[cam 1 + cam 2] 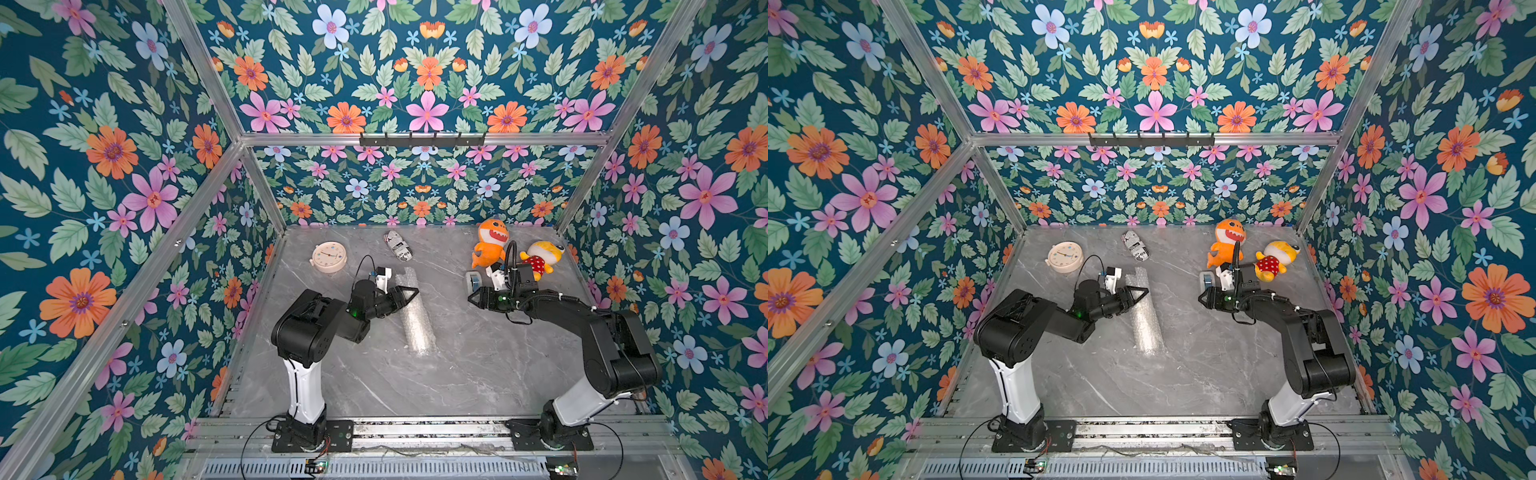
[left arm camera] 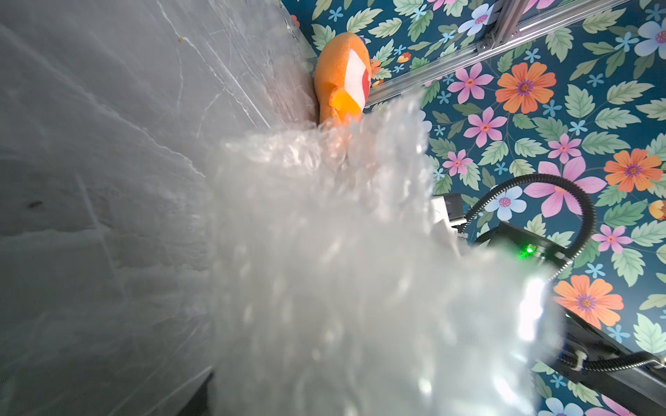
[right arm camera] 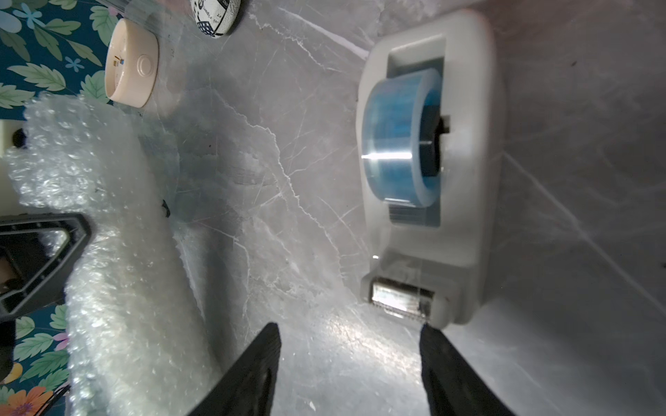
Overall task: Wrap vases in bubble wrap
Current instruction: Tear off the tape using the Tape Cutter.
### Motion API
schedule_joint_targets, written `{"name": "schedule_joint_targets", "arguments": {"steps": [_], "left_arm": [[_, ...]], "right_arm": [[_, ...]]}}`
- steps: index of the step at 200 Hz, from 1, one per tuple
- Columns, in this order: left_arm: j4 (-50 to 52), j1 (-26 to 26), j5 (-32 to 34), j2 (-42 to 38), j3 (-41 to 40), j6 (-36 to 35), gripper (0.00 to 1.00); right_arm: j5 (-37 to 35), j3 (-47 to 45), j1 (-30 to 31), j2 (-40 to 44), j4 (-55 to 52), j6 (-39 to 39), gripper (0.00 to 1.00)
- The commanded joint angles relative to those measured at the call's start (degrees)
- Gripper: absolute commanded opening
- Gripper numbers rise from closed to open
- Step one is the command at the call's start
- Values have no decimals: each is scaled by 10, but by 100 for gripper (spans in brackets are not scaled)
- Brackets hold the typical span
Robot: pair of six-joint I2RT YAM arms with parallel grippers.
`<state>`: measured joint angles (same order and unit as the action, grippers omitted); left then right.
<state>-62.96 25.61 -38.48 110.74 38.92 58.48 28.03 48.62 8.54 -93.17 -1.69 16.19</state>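
Note:
The bubble wrap (image 1: 417, 322) (image 1: 1145, 326) lies rolled into a long tube on the grey marble table, running front to back just left of the middle. The vase is hidden in every view. My left gripper (image 1: 417, 289) (image 1: 1147, 289) is half open, its tip resting on the far half of the roll. Blurred bubble wrap (image 2: 342, 270) fills the left wrist view and hides the jaws. My right gripper (image 3: 349, 345) (image 1: 473, 297) stands open over bare table, one fingertip (image 3: 430, 335) just short of the tape dispenser's cutter. The roll (image 3: 119, 270) and the left gripper (image 3: 81, 230) show beside it.
A grey-white tape dispenser (image 3: 429, 173) (image 1: 473, 281) with a blue roll sits by the right gripper. At the back are a cream clock (image 1: 328, 257), a black-and-white printed cylinder (image 1: 398, 245), an orange shark plush (image 1: 489, 245) and a yellow plush (image 1: 542, 257). Floral walls enclose three sides.

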Motion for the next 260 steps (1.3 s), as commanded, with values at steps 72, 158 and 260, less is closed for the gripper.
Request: {"name": "schedule_joint_targets", "arguments": {"steps": [72,158,260], "left_arm": [[-24,-1,-10,-3,-2,2,30],[-24,-1,-12,-4,-3,3,30],[-16,-1,-18,-11,-3,1,30]], "right_arm": [[8,7,12,-34,61,-25,59],[-7,21,5,16,-2,-24,65],[97,178,-33,-107,-174,-44,59]]}}
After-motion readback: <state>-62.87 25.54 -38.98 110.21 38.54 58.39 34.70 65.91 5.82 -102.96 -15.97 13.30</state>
